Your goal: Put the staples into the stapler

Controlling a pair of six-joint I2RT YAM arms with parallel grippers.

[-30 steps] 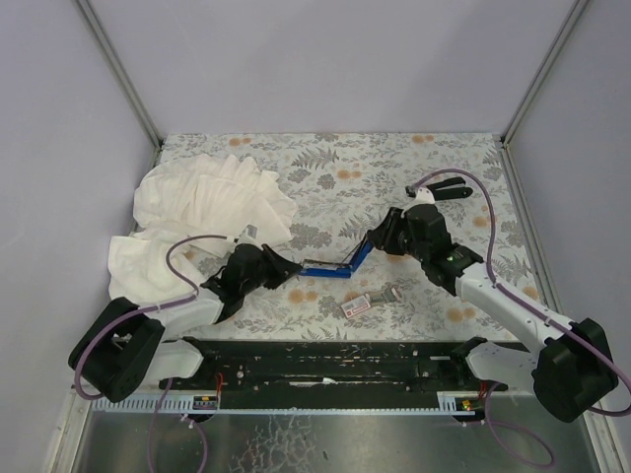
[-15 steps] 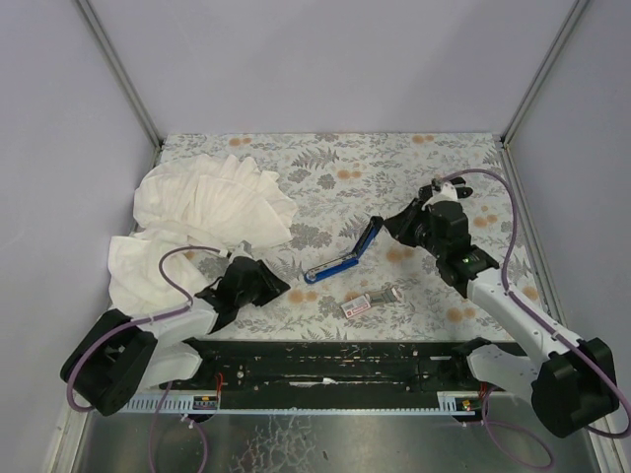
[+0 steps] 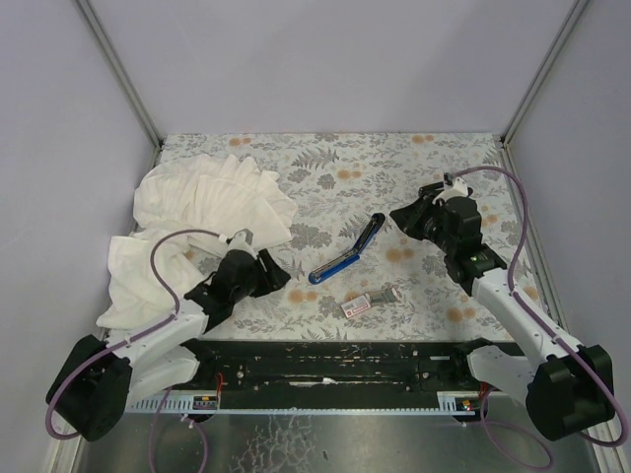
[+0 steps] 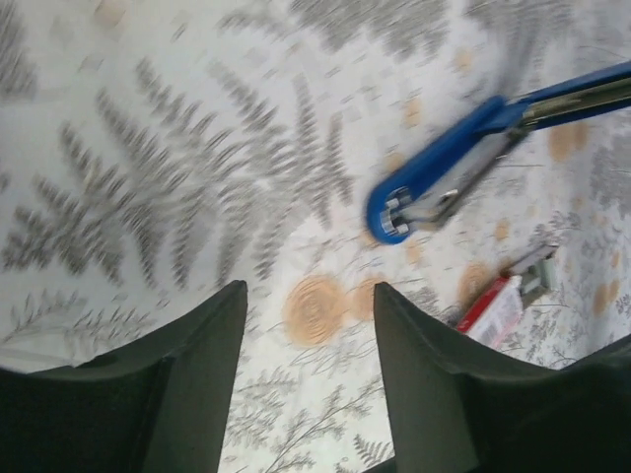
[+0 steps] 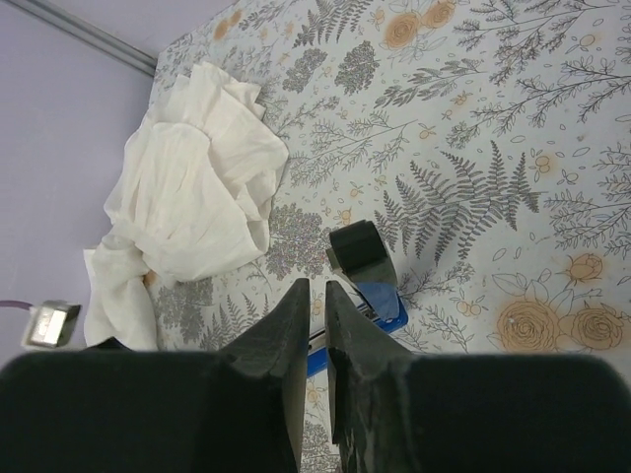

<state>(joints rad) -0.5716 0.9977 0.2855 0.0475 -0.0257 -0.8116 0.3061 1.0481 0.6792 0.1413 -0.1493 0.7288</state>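
The blue and black stapler point(image 3: 345, 253) lies opened out on the floral table, slanting from lower left to upper right, with neither gripper touching it. The staples, a tiny white box with a red label point(image 3: 357, 305) and a short grey strip point(image 3: 390, 294), lie just in front of it. My left gripper point(image 3: 283, 268) is open and empty, a little left of the stapler's blue end point(image 4: 426, 189); the box point(image 4: 496, 306) shows at its right. My right gripper point(image 5: 315, 288) hovers over the stapler's black end point(image 5: 356, 247), its jaws only a thin slit apart and empty.
A large crumpled white cloth point(image 3: 202, 219) covers the table's left side, close behind my left arm. Grey walls with metal corner posts enclose the table. A black rail point(image 3: 335, 363) runs along the near edge.
Both grippers have let go of the stapler, which they held up in a V. It now lies flatter on the table. The left jaws opened and drew back left; the right jaws narrowed and drew back right.
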